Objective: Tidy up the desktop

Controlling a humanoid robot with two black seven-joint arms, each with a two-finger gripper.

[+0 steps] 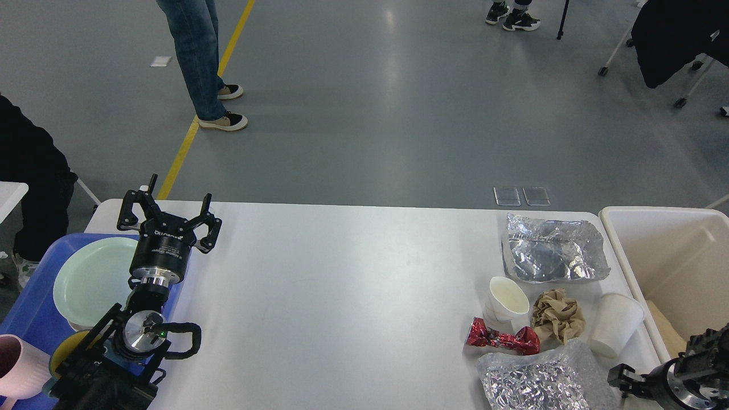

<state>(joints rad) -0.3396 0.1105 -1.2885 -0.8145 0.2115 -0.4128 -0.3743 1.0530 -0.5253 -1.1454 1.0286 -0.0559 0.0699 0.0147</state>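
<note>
The white desktop (342, 285) fills the middle of the head view. Rubbish lies at its right end: a flat silver foil bag (552, 249), a white paper cup (508, 299), crumpled brown paper (558, 316), a second white cup (615, 324) on its side, a red wrapper (501, 340) and a crumpled silver bag (541, 378). My left gripper (171, 206) is open and empty, above the desktop's far left corner beside the blue tray. My right gripper (623, 380) is low at the right edge, next to the crumpled silver bag. It is dark and partly cut off.
A blue tray (31, 310) at the left holds a pale green plate (91, 282), a pink cup (20, 364) and a yellow item (61, 353). A beige bin (672, 256) stands off the desktop's right end. A person's legs (199, 62) stand beyond the table.
</note>
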